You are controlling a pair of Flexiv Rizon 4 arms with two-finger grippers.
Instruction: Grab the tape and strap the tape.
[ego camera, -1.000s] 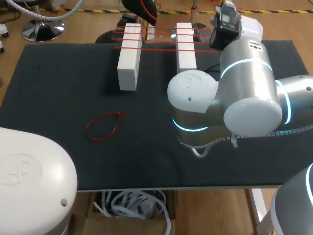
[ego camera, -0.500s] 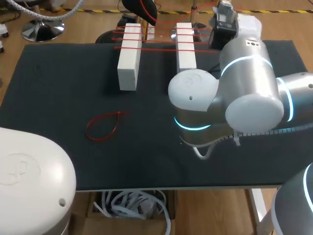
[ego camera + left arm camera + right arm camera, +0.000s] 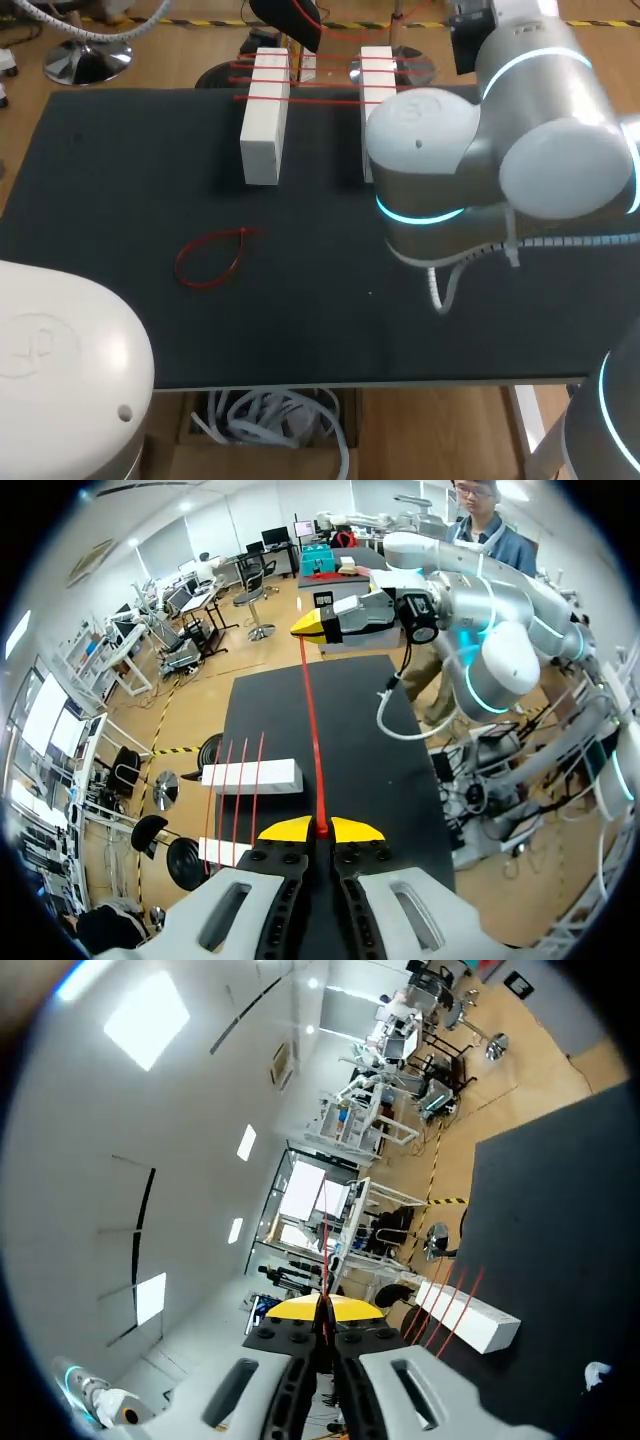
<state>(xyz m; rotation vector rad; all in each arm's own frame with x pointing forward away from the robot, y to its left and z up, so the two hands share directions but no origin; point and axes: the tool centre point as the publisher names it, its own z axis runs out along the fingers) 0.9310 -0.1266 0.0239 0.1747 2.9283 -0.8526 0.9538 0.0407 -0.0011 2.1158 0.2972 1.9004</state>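
**Red tape held slack between two hands, ready to be strapped into a loop**

The tape (image 3: 312,730) is a thin red line, bowed in a slack curve in the air. One end is in the left hand (image 3: 320,830). Its two yellow tips are pressed together with the tape pinched right between them. The other end is in the right hand (image 3: 322,1308). Those tips are also squeezed together on the tape, which pokes out from the middle. Neither hand has any gap.

Just beside the left hand stand two white blocks (image 3: 265,115), side by side with a space between them. A few red strands (image 3: 312,88) already run across the tops of both blocks, like little bridges. Nearer the front of the black counter (image 3: 120,170) lies a loose red loop (image 3: 212,255), well apart from the blocks, with nothing touching it.

I think the job right now is to strap this tape, joining its ends into a closed loop like the one on the counter. To do it well, both hands should come together and line up, so the tape's ends meet. The pull should be firm but gentle. Too hard, and the tape may slip out of a pinch. The right arm's big round joint hangs close over one block, so that arm needs care too.
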